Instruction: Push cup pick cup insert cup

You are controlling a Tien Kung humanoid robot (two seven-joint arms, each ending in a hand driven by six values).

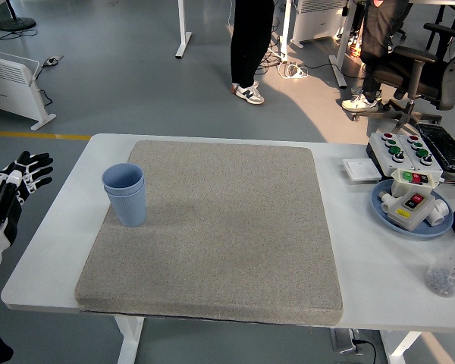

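Note:
Two blue cups stand nested, one inside the other, upright on the left part of the grey mat. My left hand is at the picture's left edge, beyond the table's left side and well apart from the cups, with fingers spread and holding nothing. My right arm is out of view.
A blue plate with a white button box stands at the right. Behind it are a control panel with green and red buttons and a small white square. A clear bottle stands at the right edge. People stand beyond the table.

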